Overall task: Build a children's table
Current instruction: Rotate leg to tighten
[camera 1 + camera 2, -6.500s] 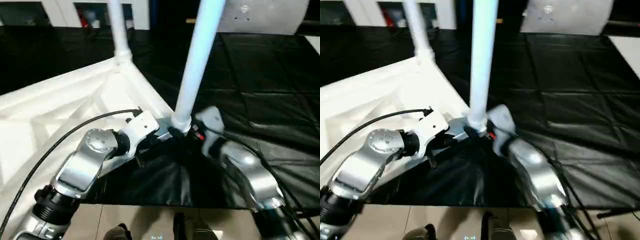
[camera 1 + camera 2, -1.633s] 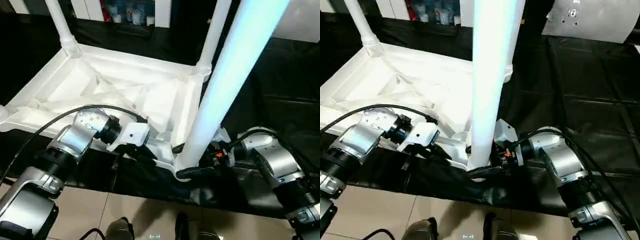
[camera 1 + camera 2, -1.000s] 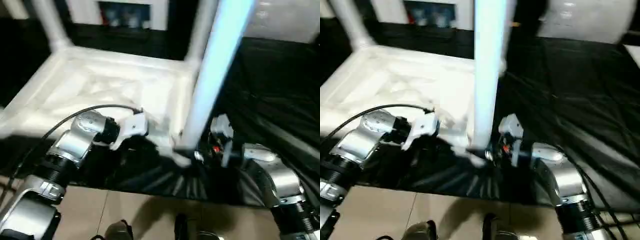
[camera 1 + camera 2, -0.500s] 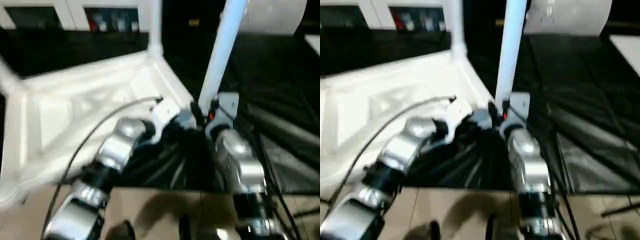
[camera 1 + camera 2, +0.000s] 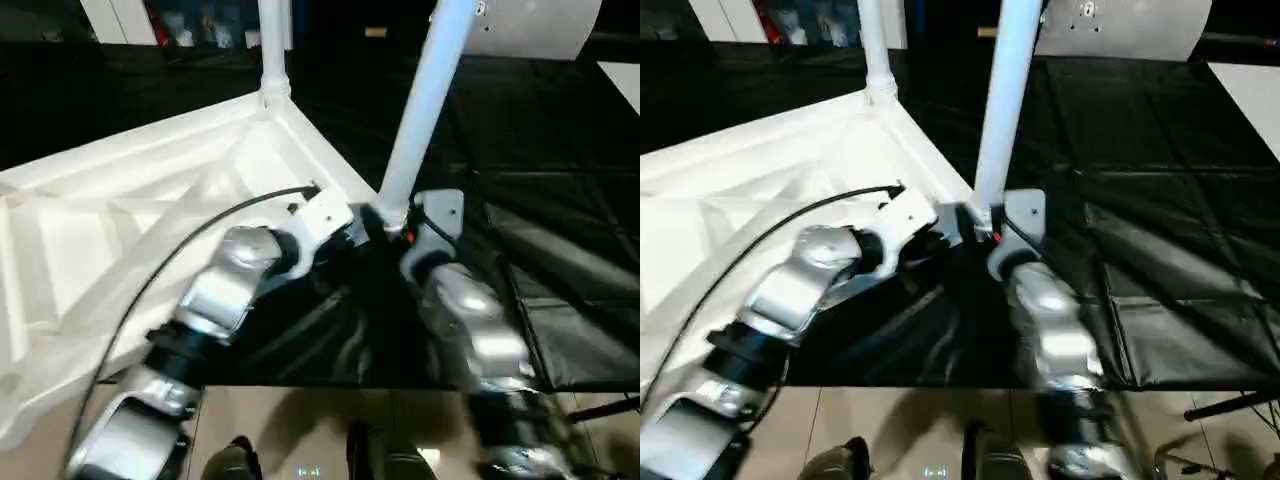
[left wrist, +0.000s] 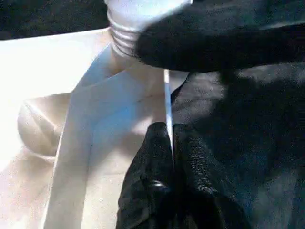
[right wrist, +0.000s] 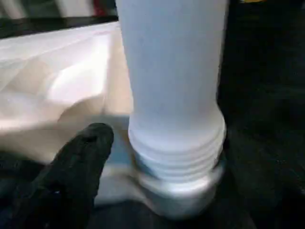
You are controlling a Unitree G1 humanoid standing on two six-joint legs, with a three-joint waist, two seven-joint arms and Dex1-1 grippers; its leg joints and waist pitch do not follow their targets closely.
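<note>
Head view: the upside-down white table top (image 5: 120, 230) lies on black sheeting (image 5: 560, 250), one leg (image 5: 272, 50) up at the far corner, another leg (image 5: 425, 100) at the near corner between both arms. Left wrist view – left gripper (image 6: 172, 143) clenched on the top's thin rim. Right wrist view – right gripper's finger (image 7: 71, 167) sits just beside the leg's threaded base; can't tell whether that claw is released or grasping.

No readable text, no labels, no numbers (shelf items too blurred)
</note>
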